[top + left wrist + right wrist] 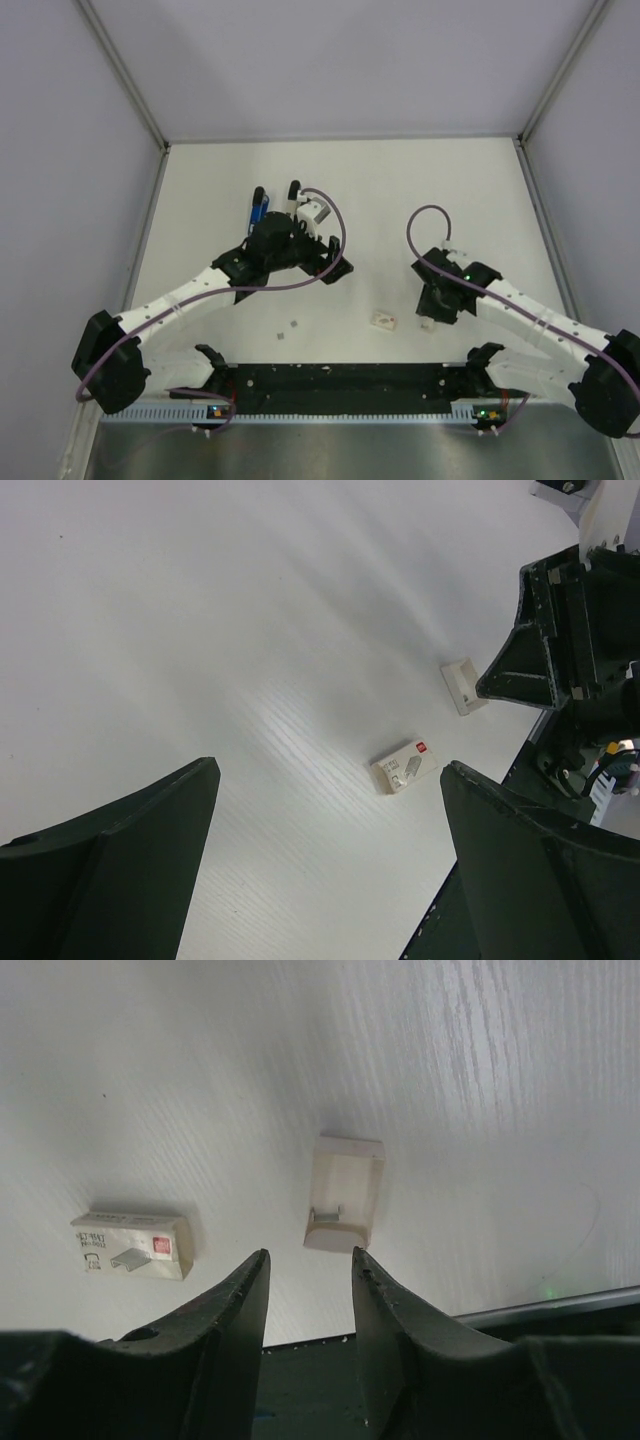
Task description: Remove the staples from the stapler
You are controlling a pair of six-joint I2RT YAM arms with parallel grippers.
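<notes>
Blue-and-black stapler lies on the counter at eleven o'clock from the left pincer, partly hidden by that arm; left pincer wide, empty; right pincer narrow, holding nothing, beige staple tray at its six o'clock.

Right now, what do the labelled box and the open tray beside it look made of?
Labelled box: thin matte cardboard, judging by its printed face. Open tray: probably the same cream card, with folded walls; plastic not excluded.
</notes>
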